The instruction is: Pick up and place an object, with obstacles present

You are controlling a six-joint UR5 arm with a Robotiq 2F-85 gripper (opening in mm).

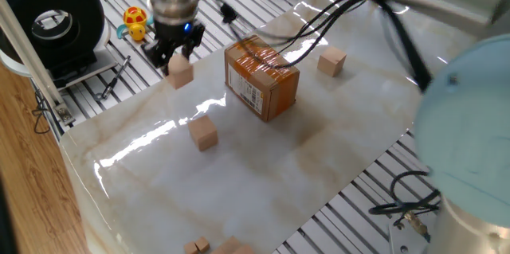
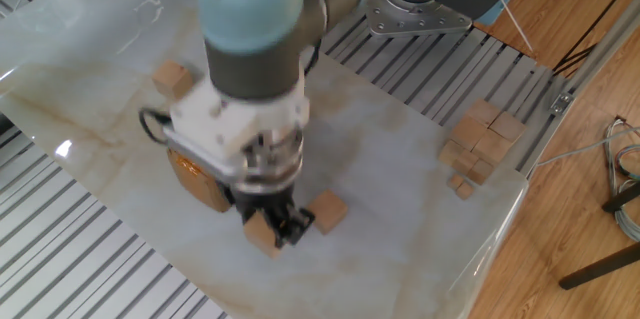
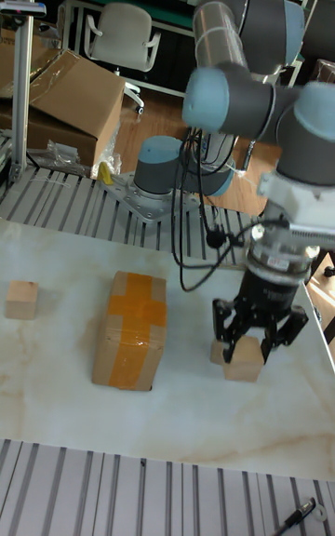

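My gripper (image 1: 178,63) is shut on a small light-tan wooden cube (image 1: 182,74), the object, and holds it above the marble table left of the obstacle. The obstacle is a taped brown cardboard box (image 1: 261,77) with a white barcode label. From the other fixed view the gripper (image 2: 272,229) hangs with the cube (image 2: 259,235) in front of the box (image 2: 192,171), which the wrist mostly hides. In the tall fixed view the gripper (image 3: 249,344) grips the cube (image 3: 242,366) to the right of the box (image 3: 130,329).
A second cube (image 1: 204,133) lies on the table below the held one, also seen as a cube (image 2: 328,211) beside the gripper. A third cube (image 1: 331,63) lies beyond the box. A yellow toy stands at the far left edge. Several cubes (image 2: 480,144) are piled at a corner.
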